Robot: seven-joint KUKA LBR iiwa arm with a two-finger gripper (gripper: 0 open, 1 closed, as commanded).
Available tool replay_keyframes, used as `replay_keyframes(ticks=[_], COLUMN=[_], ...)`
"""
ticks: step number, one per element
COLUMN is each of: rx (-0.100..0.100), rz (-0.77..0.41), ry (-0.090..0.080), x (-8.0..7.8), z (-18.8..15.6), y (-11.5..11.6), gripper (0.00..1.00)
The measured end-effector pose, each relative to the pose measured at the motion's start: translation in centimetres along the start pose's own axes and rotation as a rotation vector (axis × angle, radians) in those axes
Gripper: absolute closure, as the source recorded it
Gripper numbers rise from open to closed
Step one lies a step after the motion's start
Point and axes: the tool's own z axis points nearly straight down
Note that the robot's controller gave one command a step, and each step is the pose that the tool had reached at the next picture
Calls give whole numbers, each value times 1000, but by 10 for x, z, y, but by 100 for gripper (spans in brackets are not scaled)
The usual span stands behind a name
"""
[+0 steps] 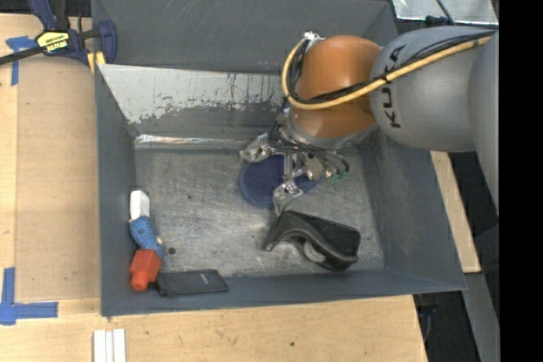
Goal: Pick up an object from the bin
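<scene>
My gripper (270,172) hangs low over the middle of the bin, under the arm's orange cover. Its fingers stand open, one fingertip (254,152) toward the back wall and the other (287,190) nearer the front. A dark blue round, flat thing (257,182) lies on the bin floor right beneath and between the fingertips; part of it is hidden by the gripper. I cannot tell whether the fingers touch it. Just in front of the gripper lies a black curved tool with a grey underside (318,238).
At the front left corner lies a white, blue and orange toy-like thing (141,240). A flat black rectangular thing (192,282) rests beside it along the front wall. The arm comes in from the right, over the bin's right side.
</scene>
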Motion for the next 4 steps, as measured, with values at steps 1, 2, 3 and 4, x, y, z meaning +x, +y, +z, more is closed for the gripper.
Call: replay_keyframes(ticks=[1,2,3,4], rx=[2,3,6,6], rz=[3,4,8,11], ry=[2,-2,-2,-1], x=[-2,-3,-6,-9], z=[-2,-4,-71,-117], y=[0,-1,-2,-3], gripper=[0,100,100,100])
